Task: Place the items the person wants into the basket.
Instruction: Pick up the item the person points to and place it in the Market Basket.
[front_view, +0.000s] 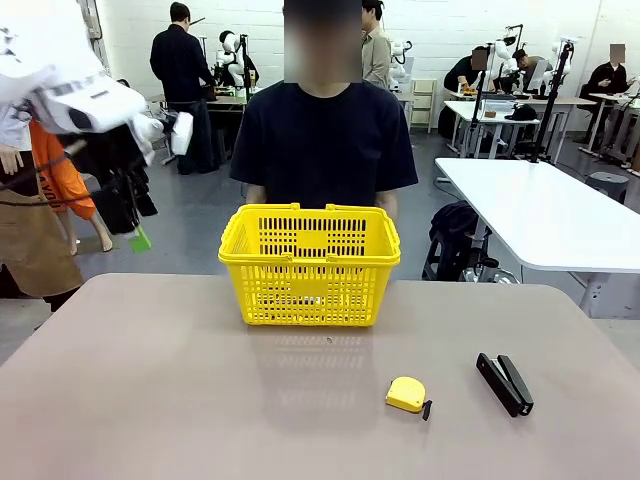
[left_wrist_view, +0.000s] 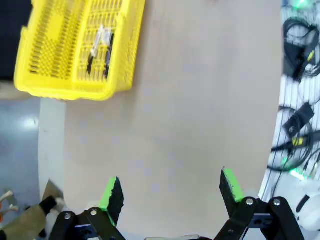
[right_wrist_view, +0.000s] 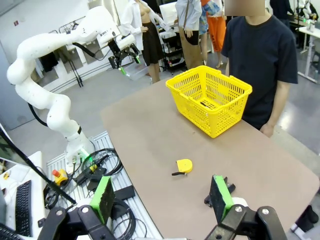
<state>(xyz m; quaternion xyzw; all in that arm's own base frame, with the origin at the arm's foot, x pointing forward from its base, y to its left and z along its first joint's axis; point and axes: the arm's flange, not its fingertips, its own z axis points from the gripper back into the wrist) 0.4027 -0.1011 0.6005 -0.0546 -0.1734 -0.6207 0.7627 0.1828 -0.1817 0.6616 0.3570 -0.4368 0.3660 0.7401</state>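
Pens (left_wrist_view: 100, 50) lie in the basket (front_view: 310, 232); both grippers (left_wrist_view: 170, 187) (right_wrist_view: 162, 197) gape, holding nothing.

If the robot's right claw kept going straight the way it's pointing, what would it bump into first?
Probably the black stapler, which lies right by the open right gripper. The yellow tape measure sits a little farther on. Depth is hard to judge, so it might touch bare table first.

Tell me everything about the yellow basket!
The basket is bright yellow plastic, with sides full of little holes and a thick rim. It stands upright on the table, at the far edge, right in front of the person. A few slim dark tools lie on its bottom. Nothing else touches it; the tape measure and stapler lie apart, nearer the robot.
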